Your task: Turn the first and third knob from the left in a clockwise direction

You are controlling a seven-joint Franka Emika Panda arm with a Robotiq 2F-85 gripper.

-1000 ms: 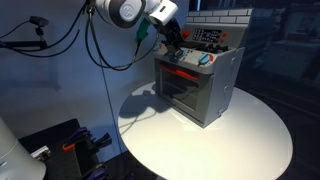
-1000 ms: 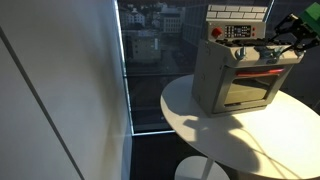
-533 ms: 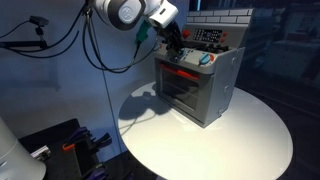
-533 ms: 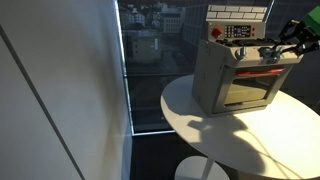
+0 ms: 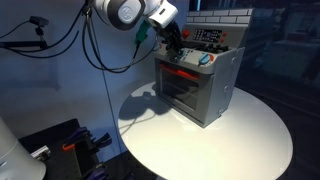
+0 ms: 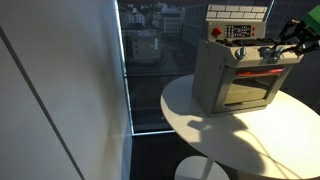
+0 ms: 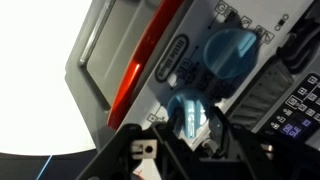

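Note:
A grey toy oven (image 5: 200, 88) (image 6: 232, 78) with a red strip above its door stands on the round white table (image 5: 230, 140). Blue knobs line its front panel. In the wrist view my gripper (image 7: 187, 128) has its fingers on either side of one blue knob (image 7: 188, 112) and is shut on it. A second blue knob (image 7: 233, 52) sits beyond it on the panel. In both exterior views the gripper (image 5: 176, 47) (image 6: 280, 44) is at the oven's top front edge, and the second shows the knob it holds.
The oven's handle (image 7: 105, 40) and red strip (image 7: 140, 70) run beside the knobs. A dark keypad panel (image 7: 290, 90) lies past the knobs. A window (image 6: 150, 50) is behind the table. Cables (image 5: 90, 50) hang by the arm.
Between a second ago and half a second ago the gripper shifted slightly at the oven's panel. Since then nothing has visibly moved.

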